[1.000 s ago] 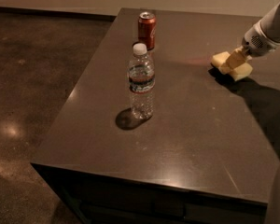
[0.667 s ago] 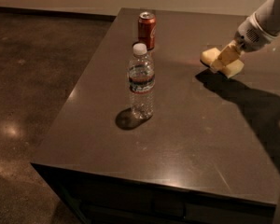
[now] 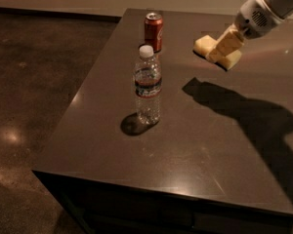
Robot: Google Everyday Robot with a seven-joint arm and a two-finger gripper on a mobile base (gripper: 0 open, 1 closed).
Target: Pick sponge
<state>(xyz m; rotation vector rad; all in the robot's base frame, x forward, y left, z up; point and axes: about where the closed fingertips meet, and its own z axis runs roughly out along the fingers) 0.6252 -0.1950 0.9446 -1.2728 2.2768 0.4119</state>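
One camera view shows the gripper (image 3: 220,49) over the table's (image 3: 185,150) far right, jaws pinching the sponge (image 3: 203,45), which seems to hang clear of the top, so the pick looks nearly done, with only carrying away left.

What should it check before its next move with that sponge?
1. Tool closed on the sponge, above the table's far right part: ok.
2. Sponge lifted off the table, with its shadow lying apart from it: ok.
3. Can and water bottle upright, left of the tool and not touching it: ok.
4. Grip firm enough to carry: cannot tell.
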